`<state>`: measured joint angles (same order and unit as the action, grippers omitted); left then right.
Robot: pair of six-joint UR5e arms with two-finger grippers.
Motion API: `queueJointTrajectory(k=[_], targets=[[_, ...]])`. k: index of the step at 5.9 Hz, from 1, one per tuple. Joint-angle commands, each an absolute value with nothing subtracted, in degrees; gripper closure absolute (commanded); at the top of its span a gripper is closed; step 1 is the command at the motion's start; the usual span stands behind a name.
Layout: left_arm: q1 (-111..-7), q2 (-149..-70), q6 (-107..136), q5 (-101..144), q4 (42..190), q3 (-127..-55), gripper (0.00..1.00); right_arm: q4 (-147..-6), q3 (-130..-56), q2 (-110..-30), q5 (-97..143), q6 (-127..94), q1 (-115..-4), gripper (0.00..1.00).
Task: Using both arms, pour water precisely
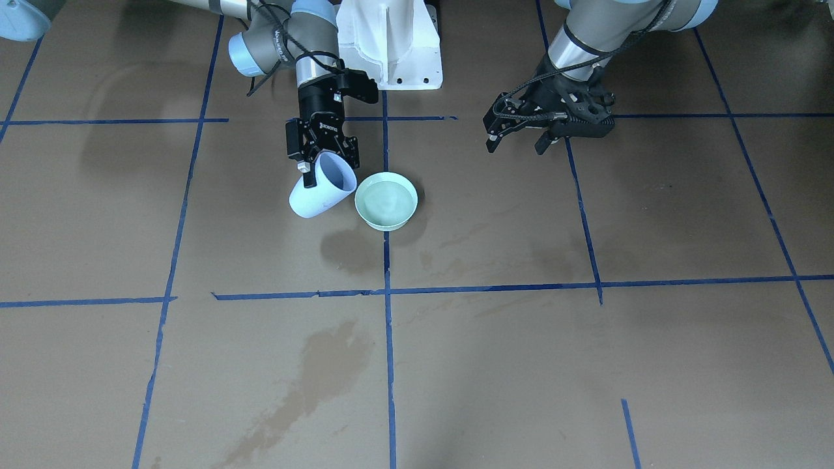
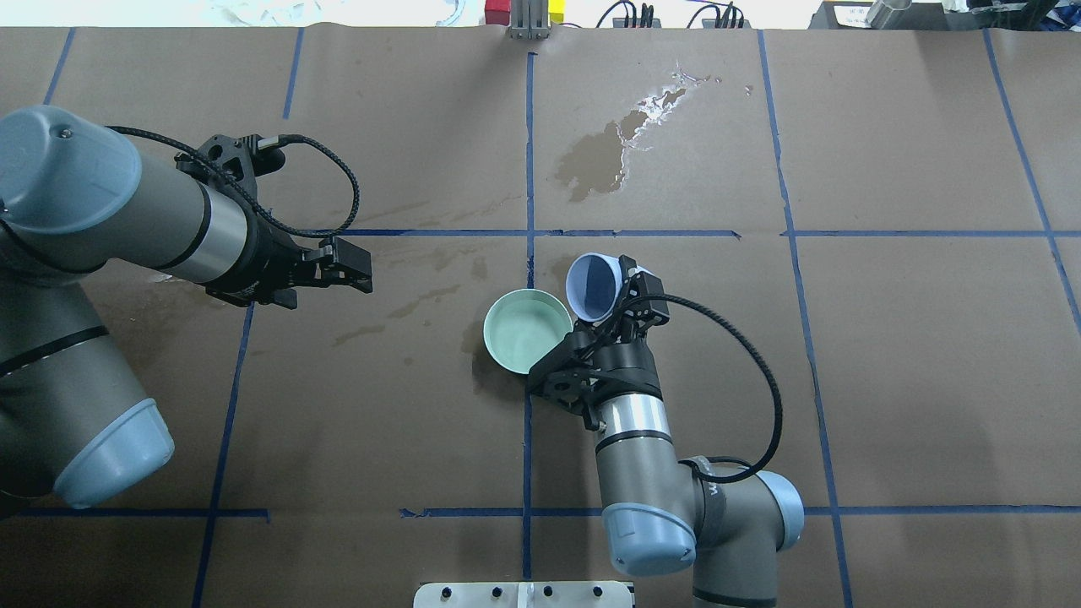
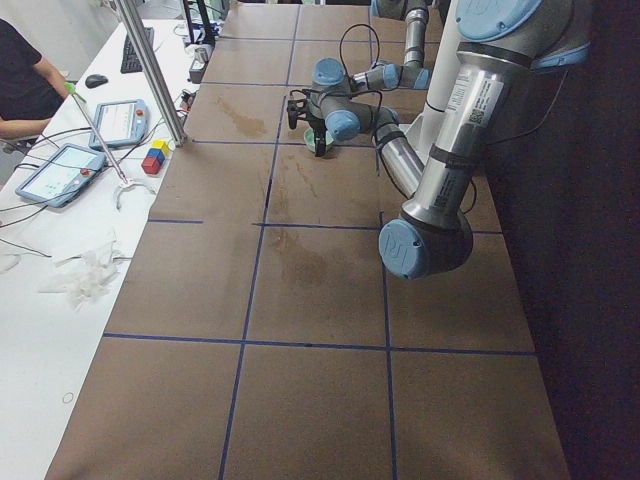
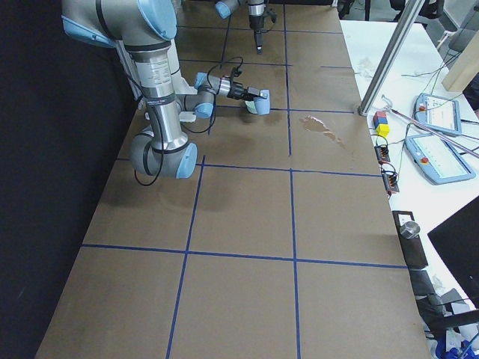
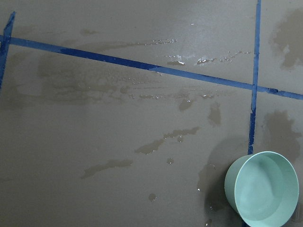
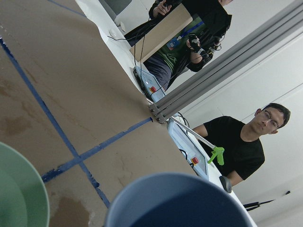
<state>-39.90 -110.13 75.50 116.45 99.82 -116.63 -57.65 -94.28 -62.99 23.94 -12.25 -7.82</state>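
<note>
My right gripper (image 1: 320, 158) is shut on the rim of a pale blue cup (image 1: 322, 190), held above the table and tilted with its mouth toward a mint-green bowl (image 1: 386, 200). The bowl stands on the brown paper and holds water (image 1: 386, 197) with a pale glossy surface. No stream shows between cup and bowl. From overhead the cup (image 2: 594, 287) sits just right of the bowl (image 2: 528, 329), with the right gripper (image 2: 629, 291) in front of it. My left gripper (image 1: 515, 146) is open and empty, hovering apart from both; overhead it (image 2: 348, 268) is left of the bowl. The left wrist view shows the bowl (image 5: 262, 189).
Wet patches (image 5: 156, 144) darken the paper (image 2: 604, 152) and near the bowl. Blue tape lines grid the table. The white pedestal (image 1: 391, 45) stands between the arms. Operators (image 6: 246, 137), tablets (image 3: 60, 170) and an aluminium post (image 3: 150, 70) are at the table's far side.
</note>
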Motion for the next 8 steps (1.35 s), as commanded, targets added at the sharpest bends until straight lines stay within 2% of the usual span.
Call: queueJointTrajectory(k=[1, 8], targets=[[-39.9, -110.1, 75.5, 116.5, 99.8, -116.6, 0.00, -58.4, -94.0, -62.6, 22.1, -4.9, -6.6, 0.93], [-39.9, -110.0, 75.6, 116.5, 99.8, -116.6, 0.00, -71.0, -94.0, -59.9, 20.0, 15.4, -6.5, 0.93]])
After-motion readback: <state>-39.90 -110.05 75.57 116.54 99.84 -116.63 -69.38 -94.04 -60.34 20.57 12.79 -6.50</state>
